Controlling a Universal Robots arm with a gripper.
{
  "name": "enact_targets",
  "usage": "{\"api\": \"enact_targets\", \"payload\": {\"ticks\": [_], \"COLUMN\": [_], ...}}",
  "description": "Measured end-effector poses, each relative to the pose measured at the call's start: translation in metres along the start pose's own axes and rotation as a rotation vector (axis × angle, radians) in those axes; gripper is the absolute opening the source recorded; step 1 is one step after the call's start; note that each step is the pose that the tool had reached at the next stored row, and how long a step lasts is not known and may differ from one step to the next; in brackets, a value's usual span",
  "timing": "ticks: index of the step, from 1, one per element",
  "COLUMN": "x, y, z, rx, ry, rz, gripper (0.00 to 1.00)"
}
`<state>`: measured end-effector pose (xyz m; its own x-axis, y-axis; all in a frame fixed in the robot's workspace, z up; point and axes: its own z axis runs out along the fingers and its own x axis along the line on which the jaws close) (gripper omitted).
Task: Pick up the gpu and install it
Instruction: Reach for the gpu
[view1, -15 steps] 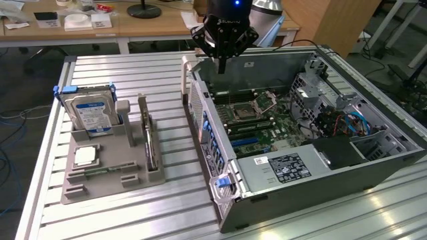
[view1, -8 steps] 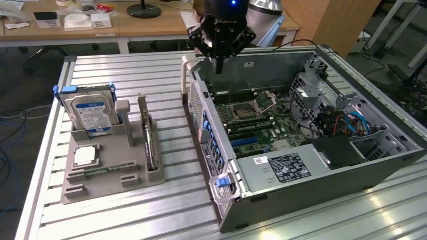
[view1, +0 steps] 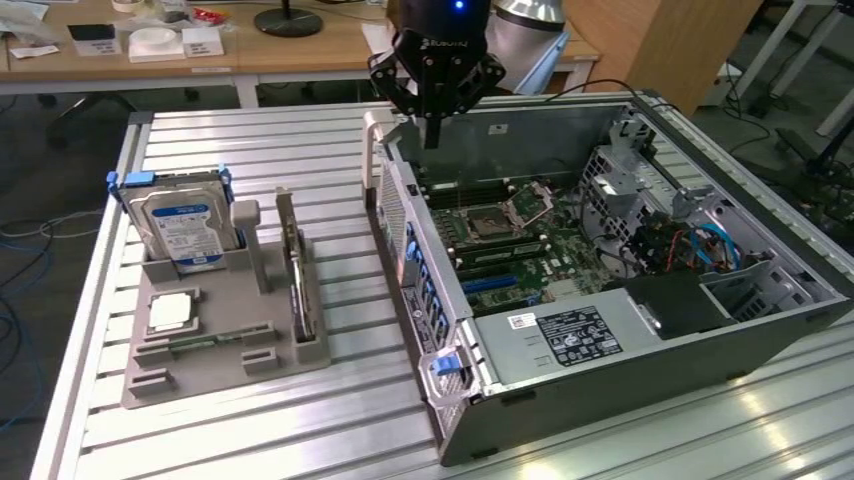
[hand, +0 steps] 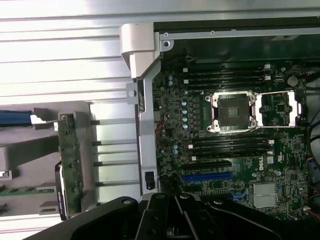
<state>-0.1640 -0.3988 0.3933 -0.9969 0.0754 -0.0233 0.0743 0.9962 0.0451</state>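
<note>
The black gripper (hand: 175, 200) is right up close in the wrist view. Its two fingers are pressed together with nothing between them. In the exterior view the gripper (view1: 431, 135) hangs in the air over the far corner of the open computer case (view1: 667, 350). Its fingers point straight down and it touches nothing.

The gpu (view1: 299, 290) stands on its thin edge in a slot of the grey holder (view1: 220, 345) on the metal table (view1: 307, 430). In the exterior view it sits at about 7 o'clock from the gripper. It is at 9 o'clock from the case, near it but not touching. Its long side runs from 12 o'clock to about 5 o'clock, nearly in line with the side wall of the case. Its flat faces look toward 3 and 9 o'clock. In the wrist view the gpu (hand: 68, 160) is a green board seen along its edge, with a black part on one face. I cannot tell which end has the metal bracket.

At 9 o'clock from the gpu, in the same holder, a hard drive (view1: 180, 225) with a blue and white label stands up. A small square silver chip (view1: 170, 312) lies flat at 6 o'clock from the drive.

Inside the case the main board (view1: 514, 245) lies flat, with a square socket (hand: 234, 111) and a blue slot (hand: 206, 176) on it.
</note>
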Motion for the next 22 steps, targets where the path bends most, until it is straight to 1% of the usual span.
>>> {"api": "enact_targets", "payload": {"ticks": [22], "x": [0.019], "y": [-0.0015], "z": [-0.0005], "rx": [0.0], "ry": [0.0], "rz": [0.0], "gripper": [0.1]}}
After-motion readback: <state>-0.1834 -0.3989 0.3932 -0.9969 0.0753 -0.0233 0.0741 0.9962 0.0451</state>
